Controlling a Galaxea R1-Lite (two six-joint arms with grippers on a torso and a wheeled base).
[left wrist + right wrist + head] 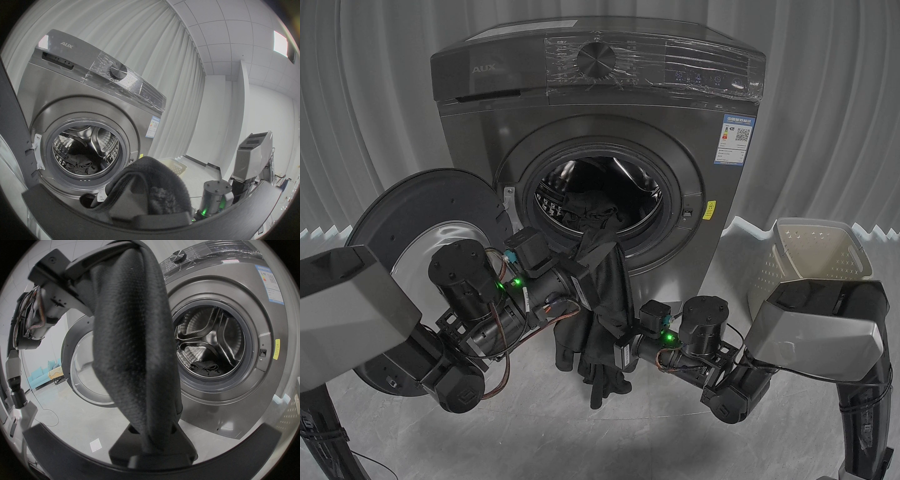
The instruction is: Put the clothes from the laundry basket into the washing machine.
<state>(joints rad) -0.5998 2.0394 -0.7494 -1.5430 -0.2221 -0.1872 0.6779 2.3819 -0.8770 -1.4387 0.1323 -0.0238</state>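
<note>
Left gripper [589, 278], head view: closed on dark garment [610, 294] at upper end, just below drum opening [631, 187]; right gripper [624, 355] closed on it lower down. Garment long axis vertical.
Left wrist view: garment humped over jaws, drum opening ahead, dark clothes [78, 164] inside.
Right wrist view: garment rises from jaws to left gripper, drum opening beyond.
Judgement: left arm nearer opening.

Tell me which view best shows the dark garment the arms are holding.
Head view: the dark garment hangs there full length, from the left pincer past the right pincer to its loose ends. The left wrist view catches its bunched top; the right wrist view a broad strip up close.
</note>
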